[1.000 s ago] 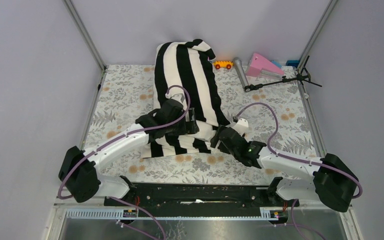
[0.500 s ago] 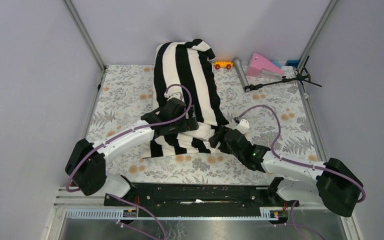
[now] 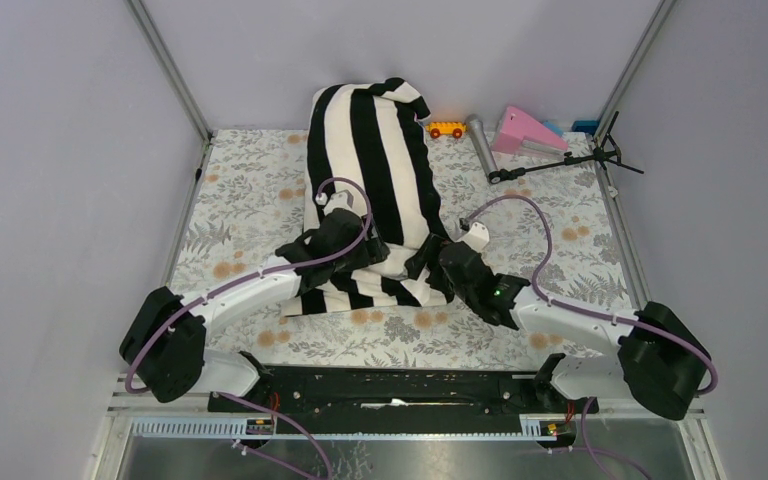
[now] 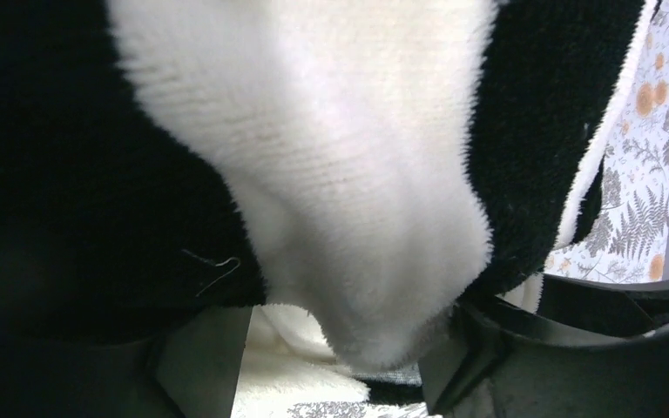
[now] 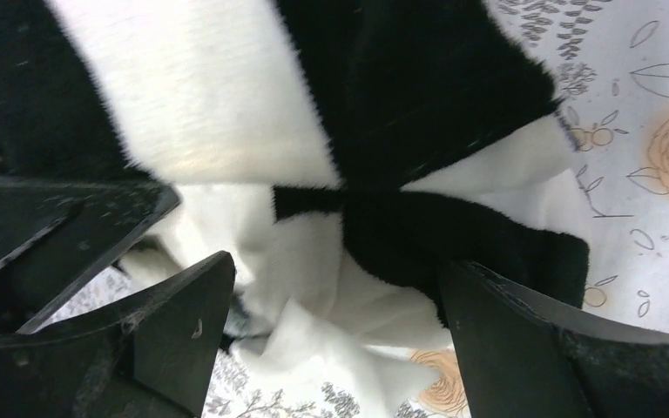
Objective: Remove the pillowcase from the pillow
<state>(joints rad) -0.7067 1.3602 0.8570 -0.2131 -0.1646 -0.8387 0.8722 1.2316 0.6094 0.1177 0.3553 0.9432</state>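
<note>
The black-and-white striped pillowcase [image 3: 375, 160] lies lengthwise from the back wall toward the table's middle. It is plump and covers the pillow, which is hidden in the top view. My left gripper [image 3: 372, 252] sits on its near end. In the left wrist view its fingers [image 4: 205, 361] stand apart, open, with a white plush bulge of pillowcase [image 4: 357, 200] hanging between them. My right gripper [image 3: 423, 263] is just to the right, at the near right corner. It is open wide [image 5: 335, 277] over the pillowcase's loose edge [image 5: 453, 235]. I cannot tell whether the white folds there are pillow.
A floral cloth [image 3: 250, 190] covers the table. At the back right lie a yellow toy car [image 3: 447, 129], a grey cylinder [image 3: 481, 145], a pink wedge [image 3: 526, 130] and a black stand [image 3: 560, 160]. Metal posts mark the back corners.
My right gripper has moved left and forward onto the pillowcase's near right corner, its jaws wider. My left gripper has shifted slightly on the near end. The pillowcase has barely moved.
</note>
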